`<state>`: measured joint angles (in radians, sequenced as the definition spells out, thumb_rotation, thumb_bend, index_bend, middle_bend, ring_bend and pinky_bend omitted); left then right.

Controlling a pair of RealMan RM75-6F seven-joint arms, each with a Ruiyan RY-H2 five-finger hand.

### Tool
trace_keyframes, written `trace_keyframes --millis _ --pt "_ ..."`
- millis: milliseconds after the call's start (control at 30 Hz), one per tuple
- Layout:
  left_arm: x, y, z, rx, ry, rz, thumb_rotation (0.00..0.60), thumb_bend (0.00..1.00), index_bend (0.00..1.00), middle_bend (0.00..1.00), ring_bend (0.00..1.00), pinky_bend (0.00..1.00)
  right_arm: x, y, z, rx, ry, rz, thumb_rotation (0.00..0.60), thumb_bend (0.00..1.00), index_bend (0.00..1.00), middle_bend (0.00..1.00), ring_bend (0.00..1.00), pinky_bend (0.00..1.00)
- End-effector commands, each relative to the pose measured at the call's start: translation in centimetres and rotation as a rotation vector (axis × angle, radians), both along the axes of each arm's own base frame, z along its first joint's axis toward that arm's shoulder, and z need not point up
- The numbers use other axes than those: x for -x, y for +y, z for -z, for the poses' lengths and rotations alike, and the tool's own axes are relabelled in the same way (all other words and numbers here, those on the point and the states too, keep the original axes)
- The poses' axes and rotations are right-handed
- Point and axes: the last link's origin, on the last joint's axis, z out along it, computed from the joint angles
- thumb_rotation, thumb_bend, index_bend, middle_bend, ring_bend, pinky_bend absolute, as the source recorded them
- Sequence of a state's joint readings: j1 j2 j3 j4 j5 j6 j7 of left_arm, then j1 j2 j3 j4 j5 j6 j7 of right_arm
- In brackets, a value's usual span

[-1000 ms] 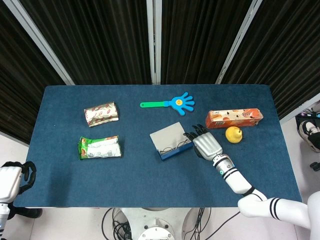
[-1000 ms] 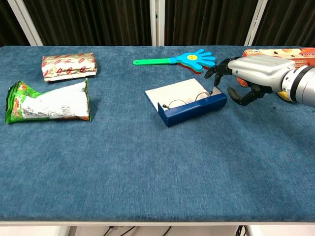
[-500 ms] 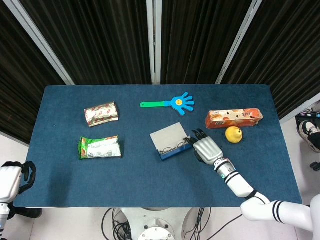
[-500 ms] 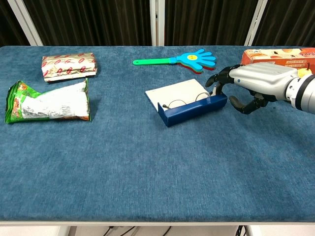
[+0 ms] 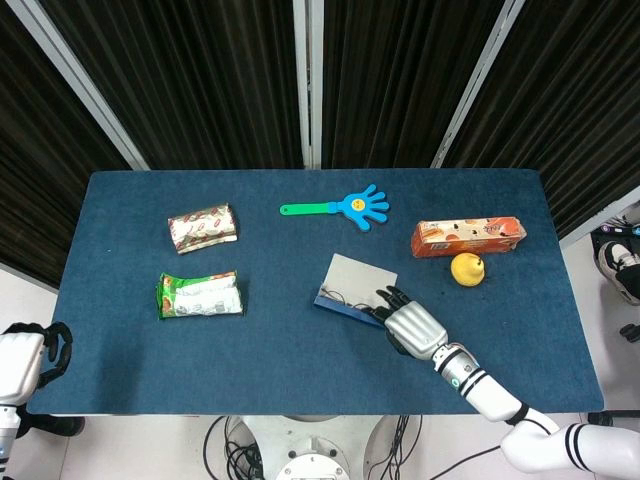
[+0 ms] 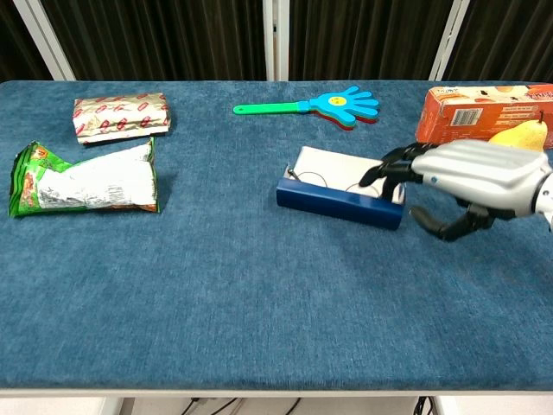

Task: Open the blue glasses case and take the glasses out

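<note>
Chest view gives me the case (image 6: 340,195) lying open near mid-table, lid (image 6: 337,166) laid back, glasses (image 6: 331,183) still inside; my right hand (image 6: 458,183) sits at its right end, fingertips (image 6: 380,169) over the rim, thumb out in front, though I cannot tell whether they grip anything. Head view shows the clapper (image 5: 345,207) behind it, the orange box (image 5: 468,237) and pear (image 5: 467,268) to the right, two snack packs (image 5: 203,226) (image 5: 199,295) well to the left; my left hand (image 5: 28,362) hangs off the table (image 5: 300,375) edge, fingers curled, empty.
</note>
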<state>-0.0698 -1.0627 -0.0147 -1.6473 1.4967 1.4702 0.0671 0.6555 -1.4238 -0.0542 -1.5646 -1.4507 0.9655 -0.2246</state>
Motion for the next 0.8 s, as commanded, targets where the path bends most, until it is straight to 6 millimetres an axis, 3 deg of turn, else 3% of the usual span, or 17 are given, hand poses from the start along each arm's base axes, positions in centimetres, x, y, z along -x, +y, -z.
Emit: trace_keyframes --millis 33,400,667,800 --pt "0.0 0.0 0.0 -0.001 -0.001 0.000 0.600 0.36 0.69 0.71 0.55 0.43 -1.1 1.1 0.9 -0.046 -0.009 -0.045 0.600 0.66 0.14 0.29 0.00 0.00" --pt "0.0 0.0 -0.1 0.003 -0.007 -0.001 0.600 0.36 0.69 0.72 0.55 0.43 -6.6 1.9 4.7 -0.136 -0.041 -0.161 0.600 0.65 0.14 0.29 0.00 0.00" --pt "0.0 0.0 -0.1 0.009 -0.007 -0.003 0.600 0.36 0.69 0.72 0.55 0.43 -8.4 0.7 3.1 -0.092 -0.117 -0.153 0.600 0.66 0.14 0.29 0.00 0.00" --pt "0.0 0.0 -0.1 0.008 -0.005 -0.002 0.600 0.36 0.69 0.71 0.55 0.43 -9.6 -1.7 3.2 -0.069 -0.141 -0.111 0.600 0.71 0.14 0.29 0.00 0.00"
